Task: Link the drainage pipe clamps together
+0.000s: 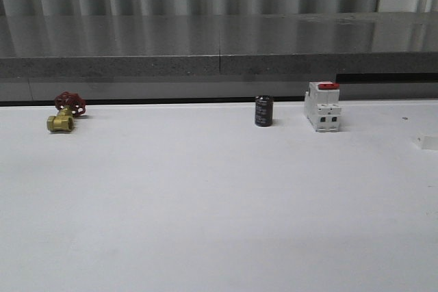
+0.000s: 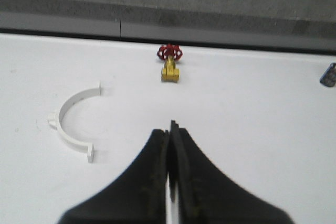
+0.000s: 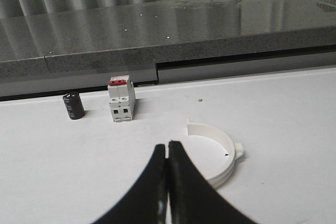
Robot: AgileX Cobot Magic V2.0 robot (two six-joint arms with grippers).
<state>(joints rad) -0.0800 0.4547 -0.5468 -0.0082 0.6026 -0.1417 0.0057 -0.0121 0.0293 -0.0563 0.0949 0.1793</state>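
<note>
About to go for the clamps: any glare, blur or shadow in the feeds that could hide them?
Front view: soft, even light on the table, slight blur. Left wrist view: left clamp is white on white, outlined only by a faint shadow; left gripper blurred. Right wrist view: right clamp fairly sharp; ledge glares.

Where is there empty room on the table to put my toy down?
The big bare white tabletop in front of the row of brass valve with red handwheel, black cylinder and white breaker with red top. The gap between valve and cylinder is free too. Cylinder and breaker stand closer together.
</note>
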